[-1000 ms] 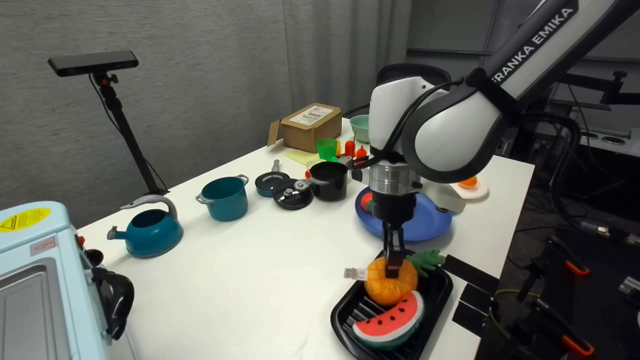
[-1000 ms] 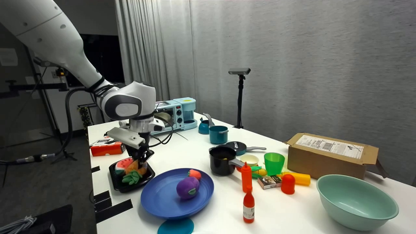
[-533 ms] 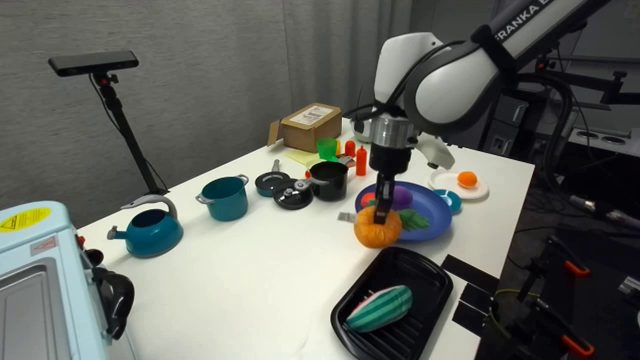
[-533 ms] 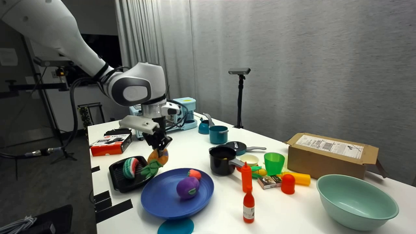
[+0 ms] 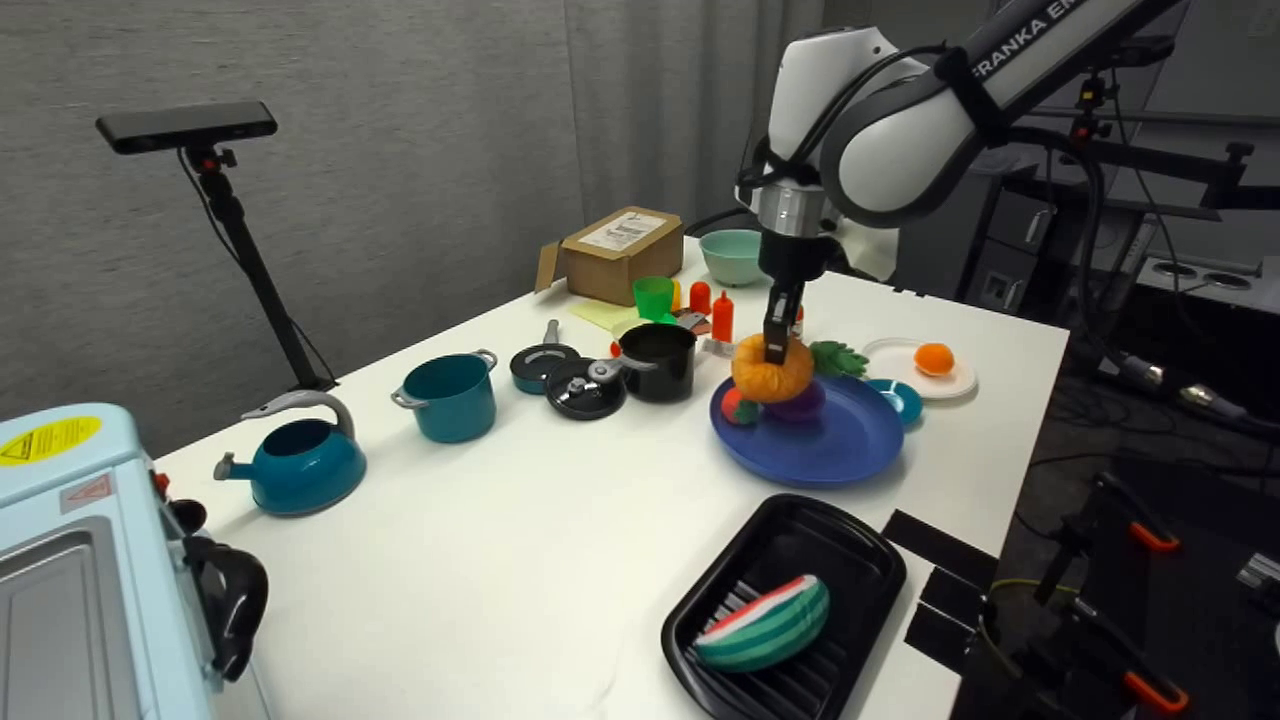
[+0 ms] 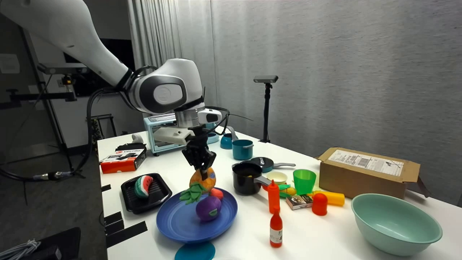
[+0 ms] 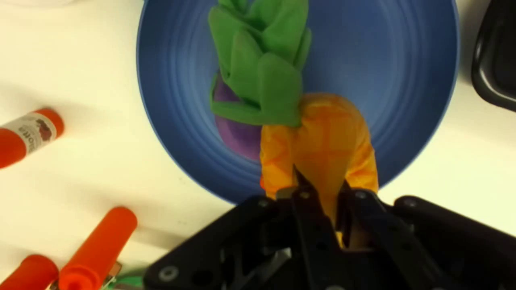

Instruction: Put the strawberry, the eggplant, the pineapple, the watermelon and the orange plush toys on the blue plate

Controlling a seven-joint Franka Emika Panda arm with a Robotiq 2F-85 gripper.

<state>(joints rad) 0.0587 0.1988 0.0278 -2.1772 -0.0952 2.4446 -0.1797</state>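
Working left to right in an exterior view, you have the teal pot [image 5: 456, 410] on the white worktop [image 5: 500, 560], then the black pot [image 5: 662, 384] with its grey handle. Next comes the black tray [image 5: 838, 552], which holds the watermelon [image 5: 768, 632]. Just beyond it, the blue plate [image 5: 850, 442] carries the strawberry [image 5: 733, 402] and, beside that, the eggplant [image 5: 804, 403]. Your fingers [image 5: 780, 325] are clamped on the body of the pineapple [image 5: 768, 378], held over this plate; you cannot tell whether it touches the toys beneath. Farthest right, the orange [image 5: 934, 359] sits on the white plate [image 5: 886, 354].

Seen there, your watermelon's long axis runs from lower left to upper right, the rind turned toward the camera and a strip of its red face showing along the upper side. The pineapple's long axis lies nearly level, leaves pointing right; in the wrist view you see those leaves pointing to the top edge, partly covering the eggplant.

The tray is oblong, with rounded corners and a ribbed floor. The watermelon is a thick curved slice, its rind striped in two greens. You have soft orange fabric with crisscross lines on the pineapple, and its leaves are green, felt-like lobes. The blue plate is round, with faint rings on its surface.
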